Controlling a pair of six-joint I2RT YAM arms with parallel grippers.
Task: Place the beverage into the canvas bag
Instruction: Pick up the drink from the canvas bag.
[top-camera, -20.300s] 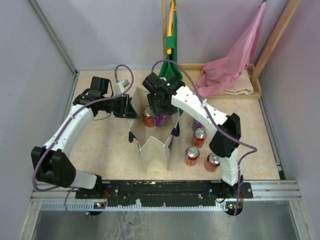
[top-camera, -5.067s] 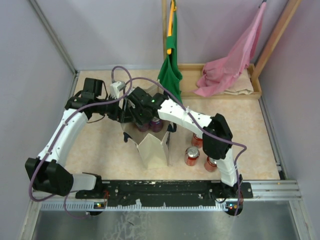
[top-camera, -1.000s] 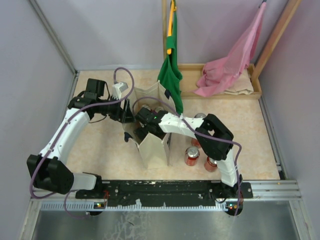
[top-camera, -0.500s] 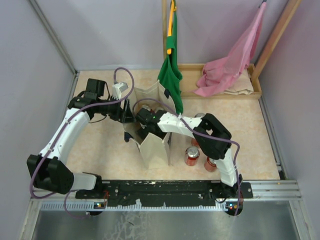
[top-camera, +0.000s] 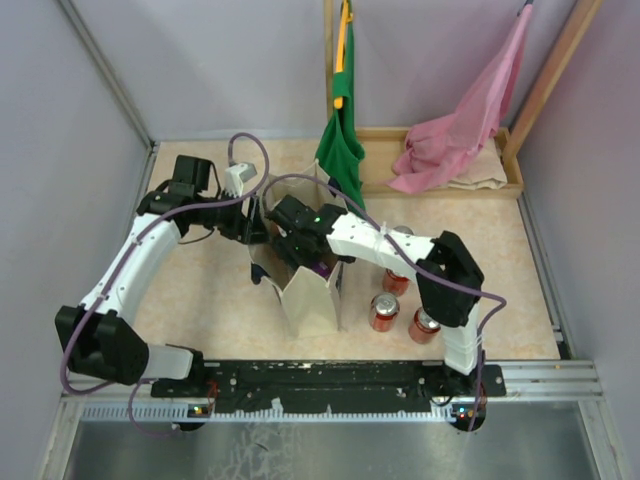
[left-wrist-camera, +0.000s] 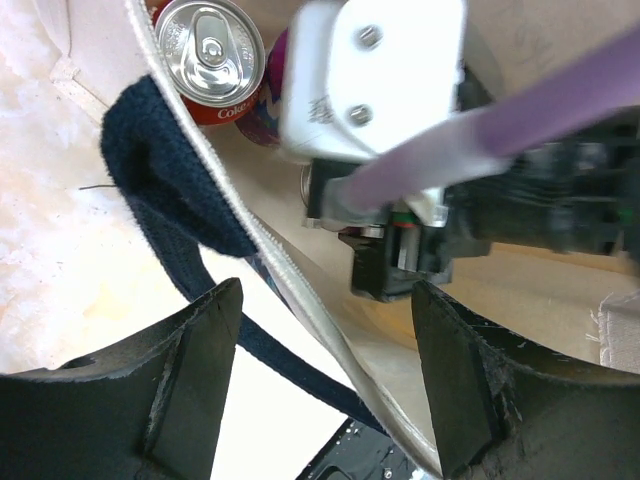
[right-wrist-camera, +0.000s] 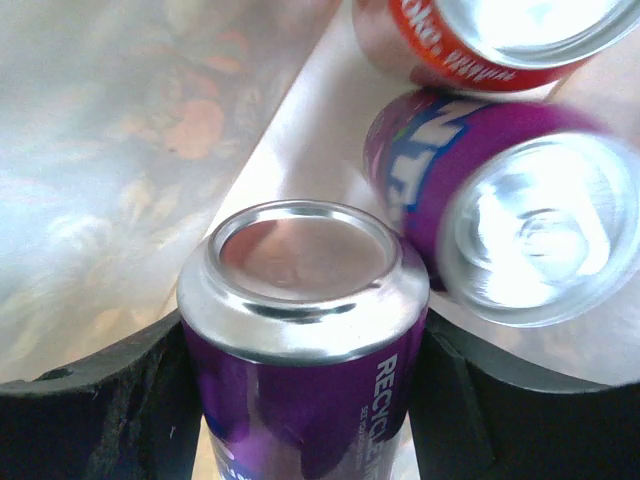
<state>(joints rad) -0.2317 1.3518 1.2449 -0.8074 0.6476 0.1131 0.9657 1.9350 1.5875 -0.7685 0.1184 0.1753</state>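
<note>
The cream canvas bag (top-camera: 312, 302) stands open at the table's middle, its navy handle (left-wrist-camera: 170, 190) hanging outside. Inside the bag, my right gripper (right-wrist-camera: 305, 388) is shut on an upside-down purple can (right-wrist-camera: 305, 330), one finger pressed to each side of it. Beside it in the bag lie a second purple can (right-wrist-camera: 500, 230) and a red can (right-wrist-camera: 480, 40). My left gripper (left-wrist-camera: 325, 375) is open astride the bag's left rim (left-wrist-camera: 300, 300), which passes between its fingers unpinched. From above, the right gripper (top-camera: 300, 245) reaches into the bag's mouth and the left gripper (top-camera: 255, 228) sits at its left wall.
Four cans (top-camera: 384, 312) stand on the table right of the bag. A green cloth bag (top-camera: 340, 160) hangs behind it. A pink cloth bag (top-camera: 460, 120) drapes over a wooden tray (top-camera: 500, 182) at the back right. Walls close in the left and right sides.
My right gripper has shut on the purple can inside the bag, and its wrist has shifted toward the bag's near side. The left arm has stayed put.
</note>
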